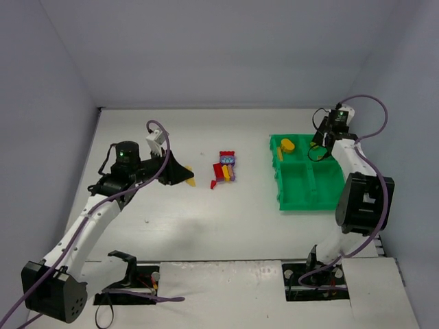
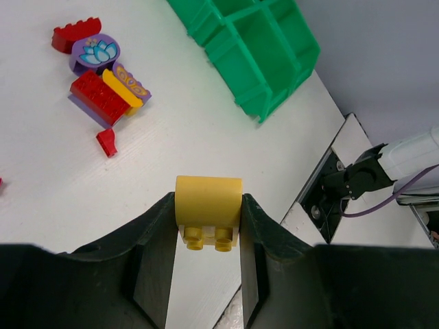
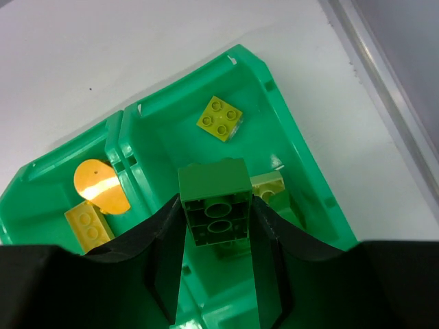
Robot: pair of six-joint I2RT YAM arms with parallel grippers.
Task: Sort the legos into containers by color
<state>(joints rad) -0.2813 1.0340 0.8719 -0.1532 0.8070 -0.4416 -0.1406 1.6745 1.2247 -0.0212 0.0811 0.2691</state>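
My left gripper (image 2: 208,221) is shut on a yellow lego (image 2: 208,204), held well above the table left of the loose pile (image 1: 225,168). That pile holds red bricks (image 2: 99,96), a purple round piece (image 2: 95,52) and a yellow bar (image 2: 123,86). My right gripper (image 3: 218,214) is shut on a dark green lego (image 3: 215,199) and hangs over the far right compartment of the green tray (image 1: 285,199). Two yellowish legos (image 3: 219,118) lie in that compartment. The far left compartment holds yellow pieces (image 3: 101,186).
A small red piece (image 2: 106,142) lies apart from the pile on the white table. The tray (image 2: 271,103) stands to the right of the pile. The right arm's base and cable (image 2: 357,179) are near the table's front edge.
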